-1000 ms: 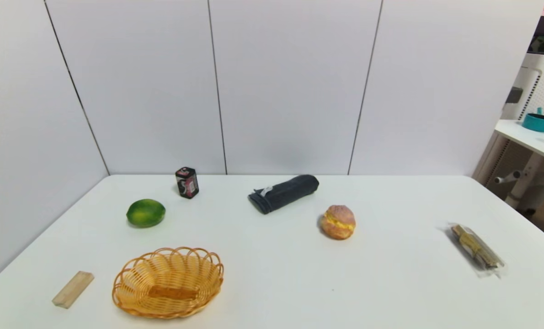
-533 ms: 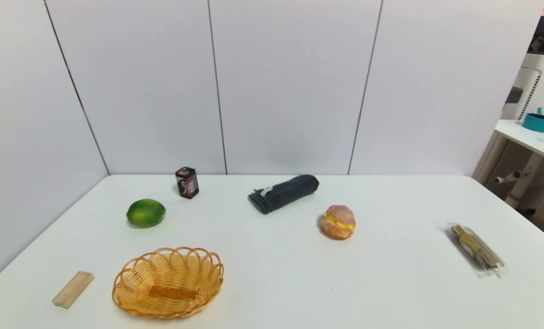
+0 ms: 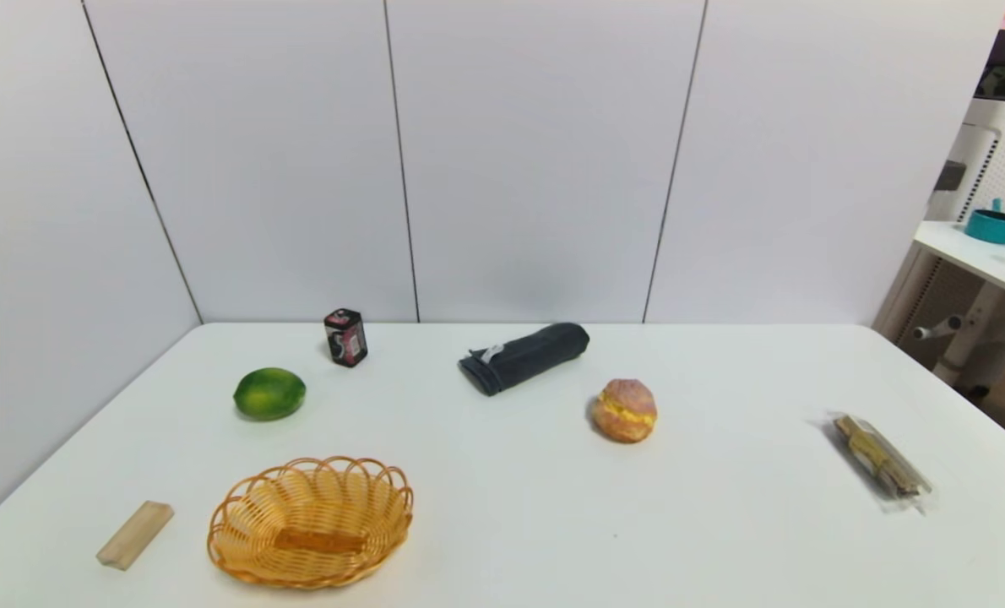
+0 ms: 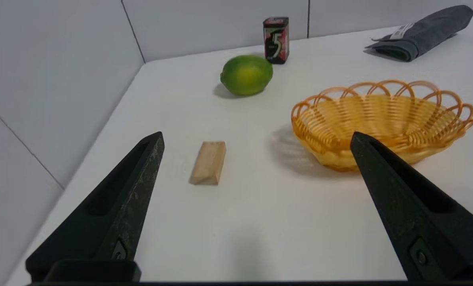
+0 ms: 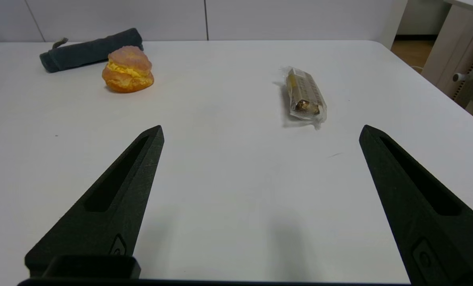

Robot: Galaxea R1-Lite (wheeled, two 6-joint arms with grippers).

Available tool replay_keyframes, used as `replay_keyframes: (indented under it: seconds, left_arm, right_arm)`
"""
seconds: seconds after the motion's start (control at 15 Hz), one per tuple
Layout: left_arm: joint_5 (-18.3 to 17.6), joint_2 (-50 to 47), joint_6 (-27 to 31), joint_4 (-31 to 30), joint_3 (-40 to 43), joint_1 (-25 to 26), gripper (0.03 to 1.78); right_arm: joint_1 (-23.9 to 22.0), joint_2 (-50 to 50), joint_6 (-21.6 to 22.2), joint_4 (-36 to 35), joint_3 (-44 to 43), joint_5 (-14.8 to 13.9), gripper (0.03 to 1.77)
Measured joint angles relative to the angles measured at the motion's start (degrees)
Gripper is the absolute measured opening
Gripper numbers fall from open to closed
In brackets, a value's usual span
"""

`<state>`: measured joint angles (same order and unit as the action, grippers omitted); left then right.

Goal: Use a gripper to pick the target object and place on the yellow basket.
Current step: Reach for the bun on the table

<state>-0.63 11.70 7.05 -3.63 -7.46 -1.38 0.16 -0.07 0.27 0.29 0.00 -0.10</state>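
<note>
Nothing done yet, judging by the layout. Cream-puff bun (image 3: 625, 410) sitting untouched on the white counter (image 3: 511, 507), right of centre, just in front of the rolled dark cloth (image 3: 524, 356) and well apart from the yellow basket (image 3: 310, 522), which stands near the front left. Basket without the bun; possibly a flat brownish strip on its floor, though hard to tell from the weave.

Left tool (image 4: 256, 137) rising at the near left edge, jaws spread wide, holding nothing, looking out over a wooden block (image 4: 208, 163) and the basket (image 4: 381, 121). Right tool (image 5: 260, 133) at the near right edge, jaws wide apart and empty, with the bun (image 5: 128, 69) ahead and off toward the robot's left, and a wrapped snack bar (image 5: 305, 95) nearer. Neither tool visible from the head camera.

Also on the counter: a green lime-like fruit (image 3: 269, 393) and a small dark box (image 3: 345, 337) at the back left, not part of the job.

Everything left to do: reach to the bun, close on it, lift, carry across to the basket, release. Right arm the likelier choice, being on the bun's side.
</note>
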Motion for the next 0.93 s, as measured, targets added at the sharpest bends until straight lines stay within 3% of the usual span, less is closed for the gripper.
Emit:
replay_keyframes:
  seconds: [0.27, 0.6, 0.73, 0.93]
  left_arm:
    - [-5.9, 15.8, 6.1, 0.4, -18.6, -3.0, 1.69]
    - [-18.7, 39.3, 15.2, 1.2, -41.9, -5.4, 1.69]
    - [-22.4, 48.6, 17.2, 1.3, -50.0, -9.4, 1.69]
    - [-24.1, 61.3, 17.9, 1.3, -60.1, -18.0, 1.69]
  right_arm:
    - [0.0, 0.0, 0.0, 0.0, 0.0, 0.0, 1.7]
    - [0.0, 0.0, 0.0, 0.0, 0.0, 0.0, 1.7]
    - [0.0, 0.0, 0.0, 0.0, 0.0, 0.0, 1.7]
    - [0.0, 0.0, 0.0, 0.0, 0.0, 0.0, 1.7]
